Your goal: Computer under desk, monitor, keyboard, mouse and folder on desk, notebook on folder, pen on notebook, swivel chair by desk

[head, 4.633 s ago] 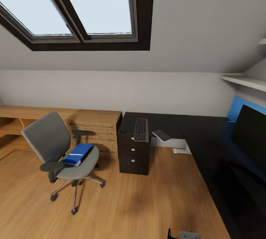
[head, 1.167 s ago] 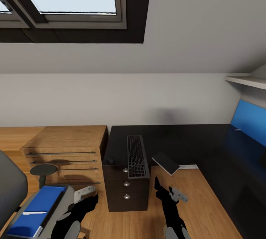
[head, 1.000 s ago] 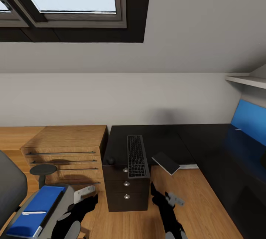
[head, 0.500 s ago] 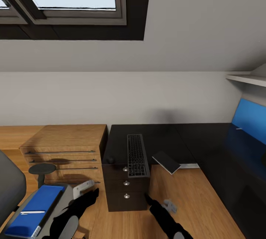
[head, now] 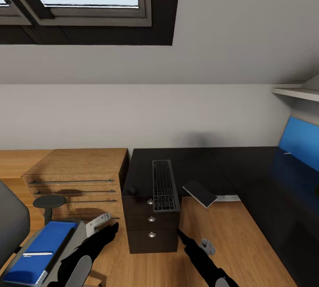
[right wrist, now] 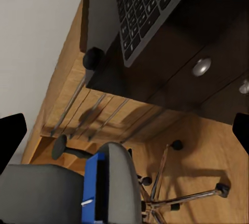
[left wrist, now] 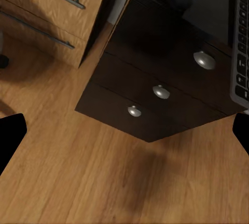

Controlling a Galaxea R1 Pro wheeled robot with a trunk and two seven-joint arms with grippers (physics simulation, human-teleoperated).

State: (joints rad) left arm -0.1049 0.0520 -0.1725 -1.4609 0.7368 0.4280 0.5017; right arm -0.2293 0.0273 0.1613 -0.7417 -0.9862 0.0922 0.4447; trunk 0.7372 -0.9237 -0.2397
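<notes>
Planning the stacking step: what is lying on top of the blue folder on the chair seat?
A white pen lies across the folder, which rests flat on the swivel chair seat. Whether a notebook sits beneath the pen cannot be told; the folder's underside is covered.

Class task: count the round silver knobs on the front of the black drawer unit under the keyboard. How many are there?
3, in a column on the drawer unit below the keyboard: top knob, middle knob, bottom knob. None seem hidden.

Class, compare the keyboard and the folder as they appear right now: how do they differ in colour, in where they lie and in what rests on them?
The keyboard is dark grey-black; the folder is bright blue. The keyboard lies on the desk, its near end overhanging the drawer fronts; the folder lies on the swivel chair. The folder carries a white pen; the keyboard carries nothing. Both are flat rectangles.
</notes>
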